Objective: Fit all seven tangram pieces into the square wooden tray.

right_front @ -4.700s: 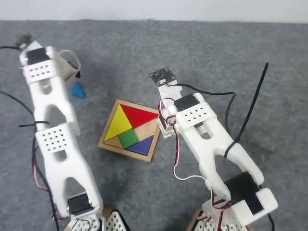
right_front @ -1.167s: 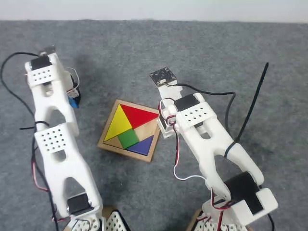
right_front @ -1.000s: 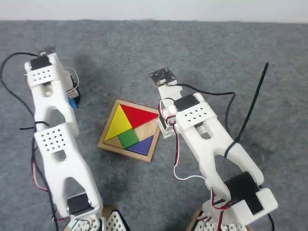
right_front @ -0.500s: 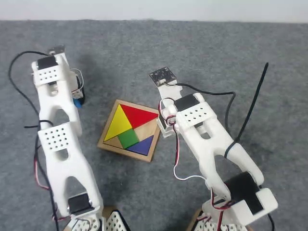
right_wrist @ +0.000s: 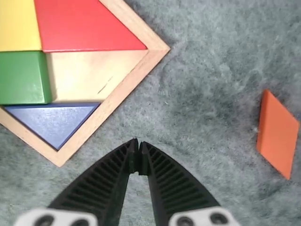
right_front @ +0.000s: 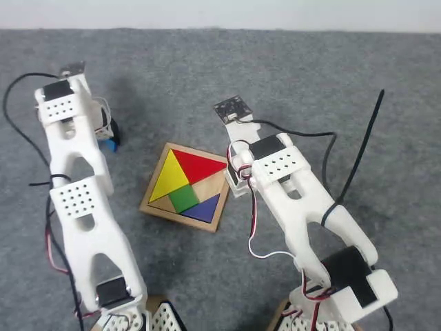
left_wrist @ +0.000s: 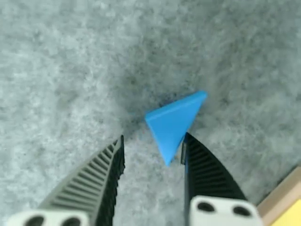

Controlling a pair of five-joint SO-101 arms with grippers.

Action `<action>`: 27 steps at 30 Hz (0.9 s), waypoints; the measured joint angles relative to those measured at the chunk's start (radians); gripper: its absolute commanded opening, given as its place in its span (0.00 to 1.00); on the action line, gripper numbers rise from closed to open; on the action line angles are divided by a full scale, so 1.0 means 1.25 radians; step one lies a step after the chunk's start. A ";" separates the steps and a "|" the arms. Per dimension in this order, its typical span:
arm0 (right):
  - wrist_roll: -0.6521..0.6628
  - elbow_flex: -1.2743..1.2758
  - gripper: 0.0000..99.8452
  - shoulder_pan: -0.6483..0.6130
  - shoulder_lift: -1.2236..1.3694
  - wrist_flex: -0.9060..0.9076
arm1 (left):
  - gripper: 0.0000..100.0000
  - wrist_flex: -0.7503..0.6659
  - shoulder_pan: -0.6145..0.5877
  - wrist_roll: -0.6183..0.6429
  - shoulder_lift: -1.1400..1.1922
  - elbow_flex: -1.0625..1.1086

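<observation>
At ten o'clock of the square wooden tray (right_front: 176,221): left gripper (left_wrist: 152,139), fingers spread, one corner of the blue triangle (left_wrist: 173,122) between the tips, close to one finger, on grey carpet (right_front: 310,83). In the tray: yellow triangle (right_front: 167,178), red triangle (right_front: 200,167), green square (right_front: 184,199), dark blue triangle (right_front: 202,210), two bare gaps (right_wrist: 89,75). At three o'clock: right gripper (right_wrist: 137,141), fingers pressed together on nothing. Seen from its wrist: orange parallelogram (right_wrist: 278,133) on carpet, apart from the tray.
</observation>
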 measured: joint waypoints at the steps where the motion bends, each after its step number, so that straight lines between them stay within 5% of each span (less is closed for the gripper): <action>1: 0.004 0.000 0.01 0.000 0.000 0.000 | 0.20 -0.006 0.002 0.000 0.000 0.000; 10: 0.014 0.000 0.01 0.000 0.000 0.000 | 0.20 -0.098 0.018 -0.004 0.032 -0.010; 27: 0.014 0.000 0.01 0.000 0.000 0.000 | 0.15 -0.049 0.044 -0.039 0.047 -0.048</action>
